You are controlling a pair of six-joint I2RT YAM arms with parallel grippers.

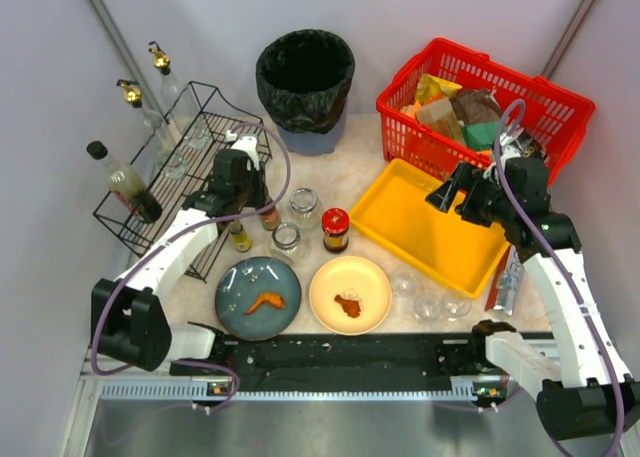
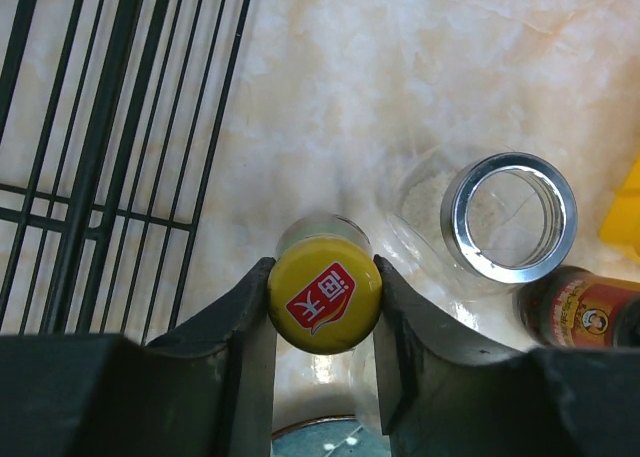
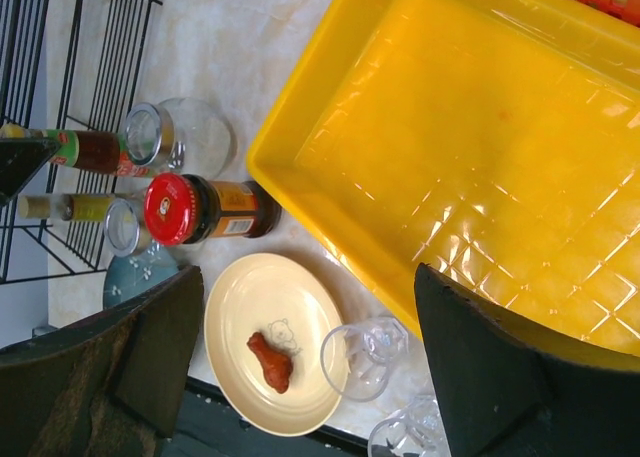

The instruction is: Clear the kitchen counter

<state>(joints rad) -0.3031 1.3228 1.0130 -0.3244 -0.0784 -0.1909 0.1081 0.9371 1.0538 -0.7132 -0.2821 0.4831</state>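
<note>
The marbled beige-pink kitchen counter (image 1: 345, 172) runs from the arm bases back to the wall, and there is plenty on it to clear. Your left gripper (image 2: 323, 277) is clamped from both sides on the yellow cap of a small bottle (image 2: 323, 307). The bottle stands upright with its long axis pointing straight at the wrist camera, though you cannot tell whether its base touches the counter. The wire rack (image 2: 90, 127) lies just to its left and an open glass jar (image 2: 510, 217) just to its right, so lifting straight up looks safest. Your right gripper (image 3: 310, 367) hangs wide open and empty over the near edge of the yellow tray (image 3: 450, 157), well apart from the bottle.
</note>
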